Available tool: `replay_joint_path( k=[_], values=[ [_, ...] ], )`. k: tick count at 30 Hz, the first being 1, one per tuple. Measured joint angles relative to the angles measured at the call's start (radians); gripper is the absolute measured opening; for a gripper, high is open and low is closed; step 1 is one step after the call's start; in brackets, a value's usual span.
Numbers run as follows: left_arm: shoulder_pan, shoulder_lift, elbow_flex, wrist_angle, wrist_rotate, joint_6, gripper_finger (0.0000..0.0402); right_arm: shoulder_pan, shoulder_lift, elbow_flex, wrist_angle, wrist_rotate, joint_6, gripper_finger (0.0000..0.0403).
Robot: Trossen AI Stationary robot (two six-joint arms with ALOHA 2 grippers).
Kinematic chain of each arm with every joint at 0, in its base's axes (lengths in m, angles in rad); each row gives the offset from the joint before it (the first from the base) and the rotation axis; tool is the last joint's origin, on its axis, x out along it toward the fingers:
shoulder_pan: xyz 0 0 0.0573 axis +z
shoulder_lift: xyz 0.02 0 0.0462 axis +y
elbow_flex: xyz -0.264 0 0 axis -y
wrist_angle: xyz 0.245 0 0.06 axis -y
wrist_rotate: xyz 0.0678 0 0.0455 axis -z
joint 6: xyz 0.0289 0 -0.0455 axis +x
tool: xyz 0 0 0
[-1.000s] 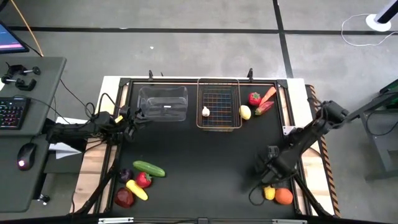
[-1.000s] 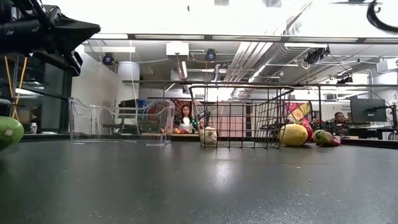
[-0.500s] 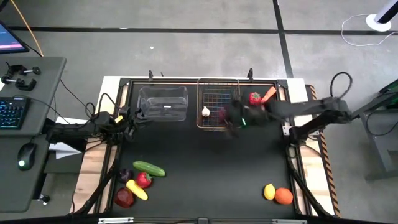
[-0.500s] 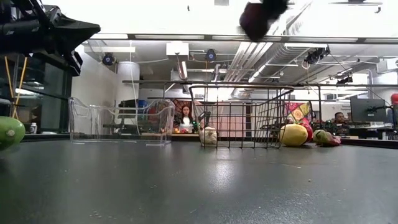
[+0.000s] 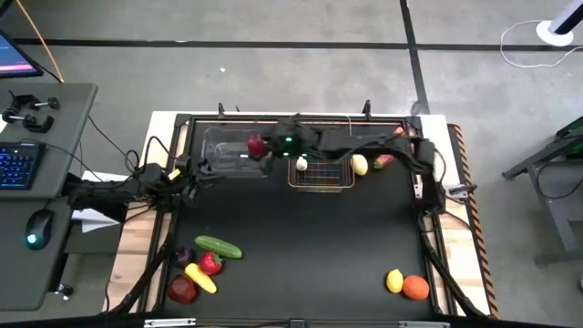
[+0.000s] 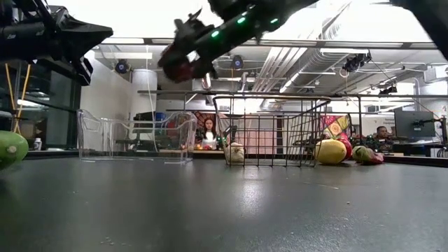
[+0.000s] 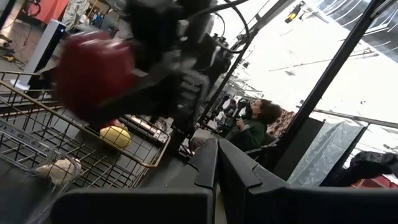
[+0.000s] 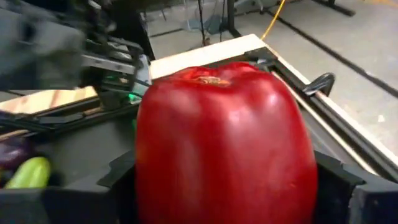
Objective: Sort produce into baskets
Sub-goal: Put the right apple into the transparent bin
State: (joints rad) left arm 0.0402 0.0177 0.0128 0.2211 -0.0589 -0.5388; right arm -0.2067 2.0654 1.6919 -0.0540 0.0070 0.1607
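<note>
My right gripper (image 5: 260,146) reaches from the table's right, across the copper wire basket (image 5: 321,178), and is shut on a red apple (image 8: 224,137) above the clear plastic bin (image 5: 235,162). It also shows high up in the low view (image 6: 183,68). White garlic (image 5: 301,164) lies in the wire basket. My left gripper (image 5: 194,173) waits shut and empty at the bin's left side. More produce lies on the table at the near left: a green cucumber (image 5: 219,247), a purple eggplant (image 5: 185,257), a yellow piece (image 5: 200,278) and a red apple (image 5: 182,290). My right gripper pinches the apple between its two fingers (image 8: 333,180), one on each of its opposite sides (image 8: 298,168). The fingers come slanting down from the table's right. The apple is lifted clear above the clear bin, its stem dimple (image 8: 208,79) facing the wrist camera.
A lemon (image 5: 360,165) and a red piece (image 5: 383,160) lie right of the wire basket. A lemon (image 5: 394,281) and an orange (image 5: 416,288) lie at the near right. The middle of the black table (image 5: 310,237) is free. People sit in the room beyond (image 6: 208,131).
My right gripper has risen from the near right, beside the lemon and orange, and swung toward the far left with the red apple. It has passed over the wire basket and now stands over the clear bin.
</note>
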Motion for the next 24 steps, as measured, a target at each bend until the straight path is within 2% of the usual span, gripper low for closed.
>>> replay_joint_path(
  k=[4, 10, 21, 24],
  values=[
    [0.000, 0.000, 0.000, 0.000, 0.000, 0.000, 0.0000, -0.013, 0.114, 0.174, -0.122, -0.001, 0.106, 0.0304],
    [0.000, 0.000, 0.000, 0.000, 0.000, 0.000, 0.0000, -0.030, 0.188, 0.357, -0.234, -0.001, 0.063, 0.0306],
    [0.000, 0.000, 0.000, 0.000, 0.000, 0.000, 0.0000, -0.031, 0.194, 0.390, -0.299, 0.016, 0.069, 0.0307],
    [0.000, 0.000, 0.000, 0.000, 0.000, 0.000, 0.0000, -0.035, 0.194, 0.390, -0.319, 0.005, 0.091, 0.0322]
  ],
)
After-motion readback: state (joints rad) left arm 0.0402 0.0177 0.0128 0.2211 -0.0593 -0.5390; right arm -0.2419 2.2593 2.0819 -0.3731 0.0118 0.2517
